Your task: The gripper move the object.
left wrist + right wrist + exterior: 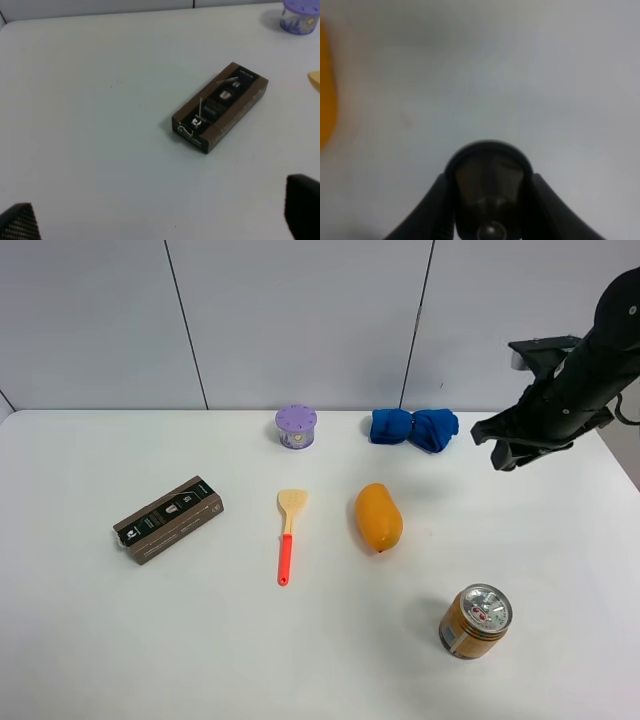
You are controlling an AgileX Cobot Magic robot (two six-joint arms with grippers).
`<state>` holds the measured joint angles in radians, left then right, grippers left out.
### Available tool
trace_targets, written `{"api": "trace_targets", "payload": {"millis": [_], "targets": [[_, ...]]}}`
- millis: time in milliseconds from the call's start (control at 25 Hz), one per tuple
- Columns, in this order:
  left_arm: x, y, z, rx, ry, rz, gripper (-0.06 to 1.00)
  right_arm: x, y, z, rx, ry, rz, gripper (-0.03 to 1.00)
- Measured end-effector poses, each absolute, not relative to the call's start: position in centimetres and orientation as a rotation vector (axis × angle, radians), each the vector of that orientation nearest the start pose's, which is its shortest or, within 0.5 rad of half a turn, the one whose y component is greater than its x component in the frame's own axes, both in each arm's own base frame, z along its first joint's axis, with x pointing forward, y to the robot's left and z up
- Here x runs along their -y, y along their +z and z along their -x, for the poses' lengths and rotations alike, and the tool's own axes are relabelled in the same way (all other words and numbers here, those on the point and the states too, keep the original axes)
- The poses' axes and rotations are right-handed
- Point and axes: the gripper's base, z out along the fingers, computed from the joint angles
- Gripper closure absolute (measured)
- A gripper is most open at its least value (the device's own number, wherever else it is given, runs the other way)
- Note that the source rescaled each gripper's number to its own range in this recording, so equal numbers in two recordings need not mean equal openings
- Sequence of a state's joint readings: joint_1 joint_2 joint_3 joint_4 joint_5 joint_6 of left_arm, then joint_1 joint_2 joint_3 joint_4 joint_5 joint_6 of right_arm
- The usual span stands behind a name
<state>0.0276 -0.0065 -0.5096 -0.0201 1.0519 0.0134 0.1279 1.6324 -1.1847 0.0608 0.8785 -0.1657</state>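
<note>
My right gripper (508, 452) hangs above the table at the far right, to the right of the blue cloth. In the right wrist view its two dark fingers (436, 207) are closed, held above bare white table. I cannot make out whether there is anything between them. My left gripper (160, 222) is open and empty, with only its fingertips (302, 207) showing at the picture's corners. It is out of sight in the exterior high view.
On the white table (120, 640) are a dark brown box (168, 519) at the left, a wooden spatula with a red handle (288, 535), a mango (378, 517), a purple round container (296, 426), a blue cloth (414, 428) and a gold can (476, 621).
</note>
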Motion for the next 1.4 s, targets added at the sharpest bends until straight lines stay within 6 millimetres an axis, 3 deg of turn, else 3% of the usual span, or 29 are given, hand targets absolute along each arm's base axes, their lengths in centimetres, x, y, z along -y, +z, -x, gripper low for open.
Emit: {"api": "trace_targets", "payload": {"millis": [320, 560, 800, 1000, 1160, 1280, 1400], "targets": [[0.2, 28.1, 0.7, -2.019, 0.003, 0.013, -0.06, -11.1, 26.4, -31.9, -2.557, 0.142, 0.573, 0.97], [0.2, 28.1, 0.7, -2.019, 0.003, 0.013, -0.06, -13.7, 27.2, -32.5, -2.410, 0.209, 0.552, 0.97], [0.2, 28.1, 0.7, -2.019, 0.003, 0.013, -0.06, -15.6, 27.7, -35.8, -2.358, 0.224, 0.549, 0.97], [0.2, 28.1, 0.7, -2.019, 0.003, 0.013, -0.06, -18.4, 27.7, -38.8, -2.329, 0.231, 0.622, 0.97], [0.2, 28.1, 0.7, -2.019, 0.003, 0.013, -0.06, -22.4, 25.0, -40.5, -2.382, 0.220, 0.771, 0.97], [0.2, 28.1, 0.7, -2.019, 0.003, 0.013, -0.06, -23.6, 23.6, -40.9, -2.406, 0.201, 0.823, 0.97], [0.2, 28.1, 0.7, -2.019, 0.003, 0.013, -0.06, -24.9, 20.4, -41.2, -2.475, 0.157, 0.903, 0.97]]}}
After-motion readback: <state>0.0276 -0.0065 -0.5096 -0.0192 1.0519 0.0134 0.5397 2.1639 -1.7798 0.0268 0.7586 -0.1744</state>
